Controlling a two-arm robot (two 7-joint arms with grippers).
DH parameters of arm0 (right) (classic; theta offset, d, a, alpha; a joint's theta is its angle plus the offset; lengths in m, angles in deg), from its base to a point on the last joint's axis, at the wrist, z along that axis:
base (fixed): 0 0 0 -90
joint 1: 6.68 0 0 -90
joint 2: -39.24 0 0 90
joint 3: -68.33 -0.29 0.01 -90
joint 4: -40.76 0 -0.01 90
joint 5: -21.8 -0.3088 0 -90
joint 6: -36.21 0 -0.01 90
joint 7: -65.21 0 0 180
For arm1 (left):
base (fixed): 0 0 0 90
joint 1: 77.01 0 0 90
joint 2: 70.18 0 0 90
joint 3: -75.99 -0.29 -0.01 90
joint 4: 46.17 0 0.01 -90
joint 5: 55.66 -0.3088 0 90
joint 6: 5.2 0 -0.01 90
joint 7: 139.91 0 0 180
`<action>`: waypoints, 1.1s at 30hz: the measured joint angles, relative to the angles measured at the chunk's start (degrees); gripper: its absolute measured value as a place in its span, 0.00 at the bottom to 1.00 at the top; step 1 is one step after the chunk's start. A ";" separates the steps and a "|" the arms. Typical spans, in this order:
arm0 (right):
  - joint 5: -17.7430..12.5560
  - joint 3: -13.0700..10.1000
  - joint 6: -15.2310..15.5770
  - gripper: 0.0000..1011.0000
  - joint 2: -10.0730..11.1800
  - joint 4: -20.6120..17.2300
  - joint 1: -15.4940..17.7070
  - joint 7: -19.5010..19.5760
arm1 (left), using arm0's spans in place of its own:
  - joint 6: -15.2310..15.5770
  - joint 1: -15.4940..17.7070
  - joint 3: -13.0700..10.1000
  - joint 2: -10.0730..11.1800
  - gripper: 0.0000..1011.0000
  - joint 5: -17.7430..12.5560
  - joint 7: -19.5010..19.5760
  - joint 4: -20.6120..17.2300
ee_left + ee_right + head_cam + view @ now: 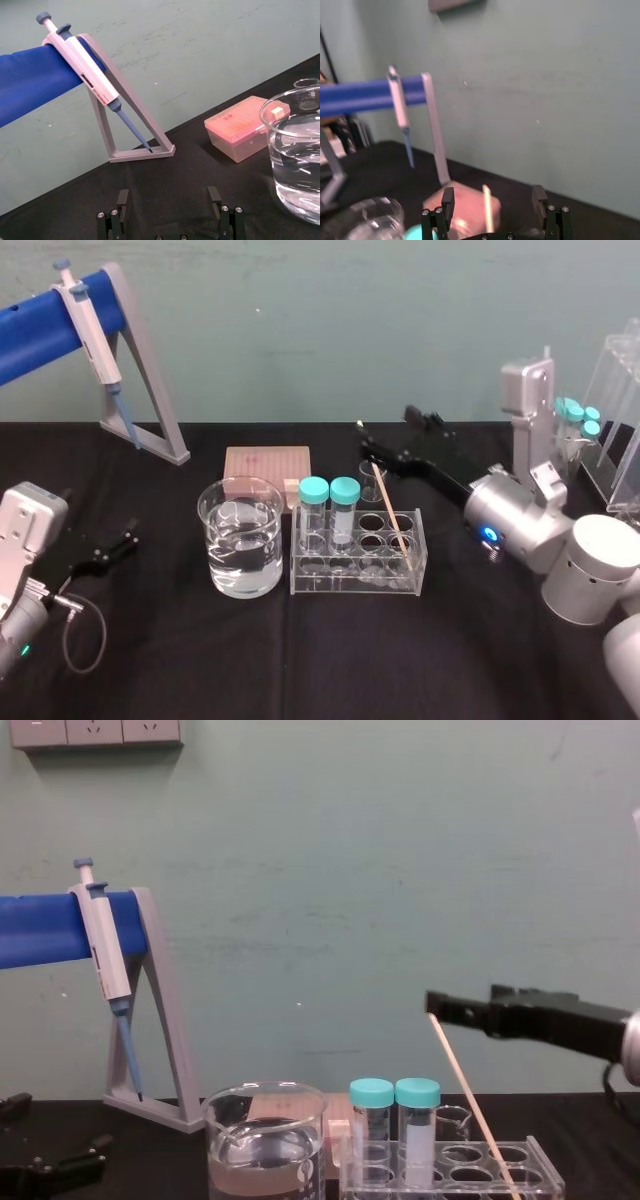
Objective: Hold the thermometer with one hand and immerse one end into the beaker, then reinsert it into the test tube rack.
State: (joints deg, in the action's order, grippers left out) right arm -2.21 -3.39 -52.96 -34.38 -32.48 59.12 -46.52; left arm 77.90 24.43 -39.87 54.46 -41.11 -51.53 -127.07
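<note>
Right gripper (384, 420) hangs at the rack's (350, 585) 1 o'clock, over the back-right corner, fingers apart w/ the thermometer's (392, 512) top tip between them. The right wrist view shows gaps on both sides, so it's not clamped & no contact I can see. Thermometer leans in a right-hand hole of the rack, foot near the front, top tipped toward 11 o'clock. Beaker (222, 560), approx. three-quarters full of water, sits just beside the rack at its 9 o'clock, w/ two capped tubes (345, 505) in the rack's left holes between. Left gripper (112, 545) is parked at the beaker's 9 o'clock, fingers apart, holding nothing. Risks, imo: the rod is thin & slanted, so closing off-centre could shove it sideways instead of pinching it, or catch just the very tip & let it swing or slip on the lift. Pulling straight up, not along the lean, may drag or lever the rack. Heading toward 9 o'clock, the low end could clip the caps or the beaker rim; too steep a dip could knock the glass bottom.
</note>
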 joint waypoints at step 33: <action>14.84 -6.52 -0.15 0.99 -9.06 -5.23 4.93 28.53 | 0.00 0.00 0.00 0.00 0.99 0.00 0.00 0.00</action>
State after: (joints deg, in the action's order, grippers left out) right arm 12.64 -9.91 -53.12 -43.44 -37.71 64.05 -17.99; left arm 77.90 24.43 -39.87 54.46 -41.11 -51.53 -127.07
